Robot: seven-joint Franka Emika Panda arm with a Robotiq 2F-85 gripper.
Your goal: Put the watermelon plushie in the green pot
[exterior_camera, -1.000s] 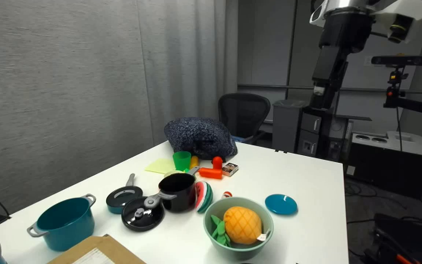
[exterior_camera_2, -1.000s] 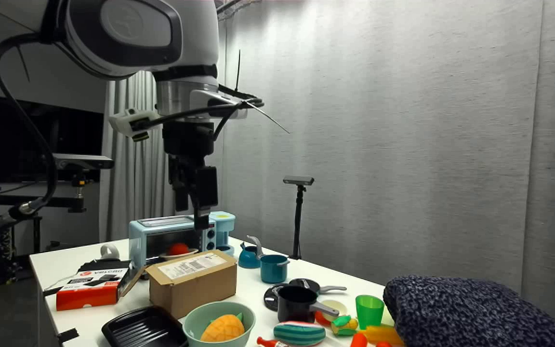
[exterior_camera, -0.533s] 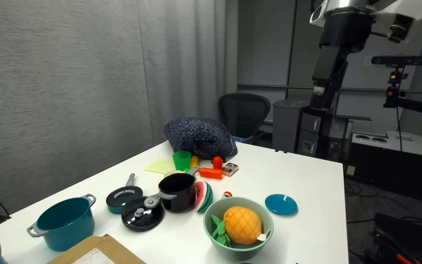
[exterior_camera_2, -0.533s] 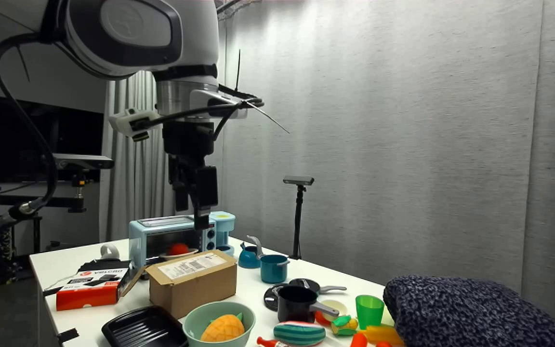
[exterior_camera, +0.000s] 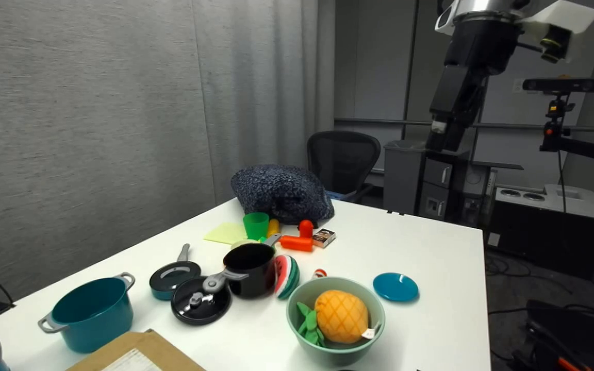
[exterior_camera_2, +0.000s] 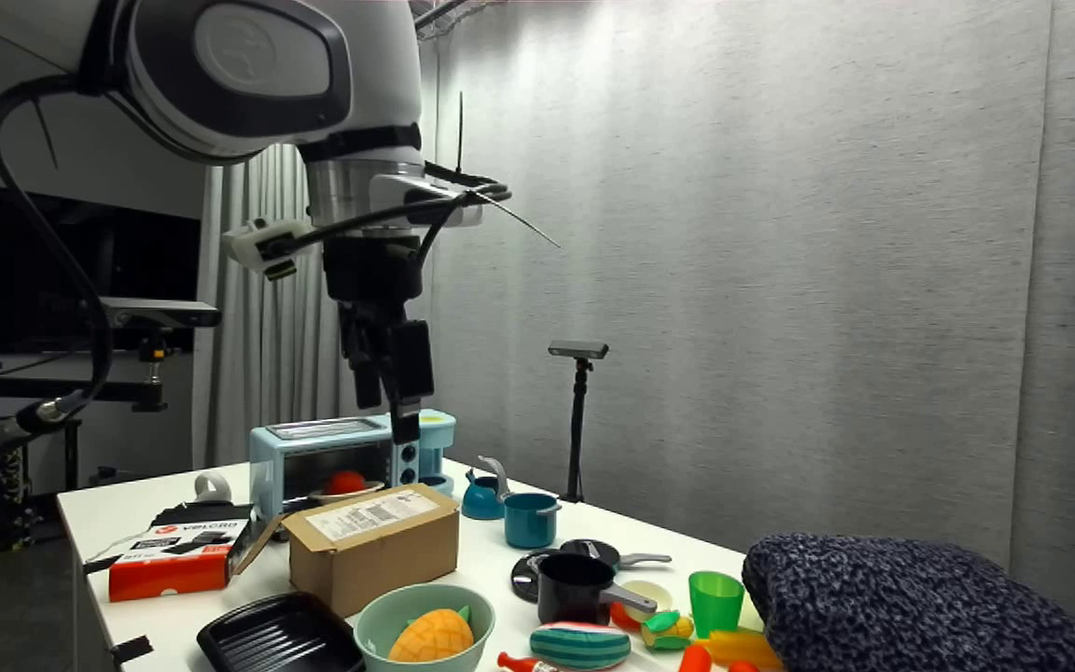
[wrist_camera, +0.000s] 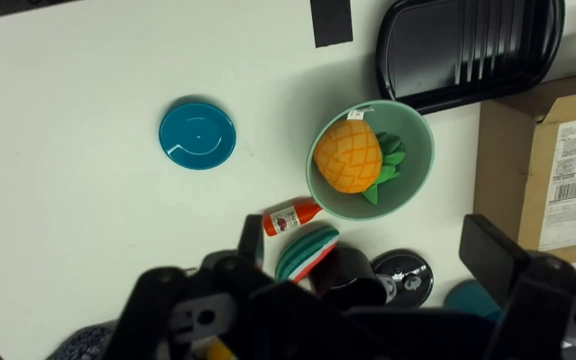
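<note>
Green pot (exterior_camera_2: pixel 386 614): base is being cut off by the lower edge in an exterior view. Teal pot (wrist_camera: pixel 469 298): is being partly covered by the fingers (wrist_camera: pixel 492 259), wrist view. Cardboard box (wrist_camera: pixel 502 172): is being clipped at right, same view.

A robot arm (exterior_camera_2: pixel 253 65) and stand-mounted camera (exterior_camera_2: pixel 579 350) mark a lab.

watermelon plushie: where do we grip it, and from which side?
Grip the watermelon plushie at mid-length, probably from straight above, closing across its narrow width: in the wrist view it looks clearly longer than wide. Expect tight clearance along the red face, which the black saucepan crowds.
</note>
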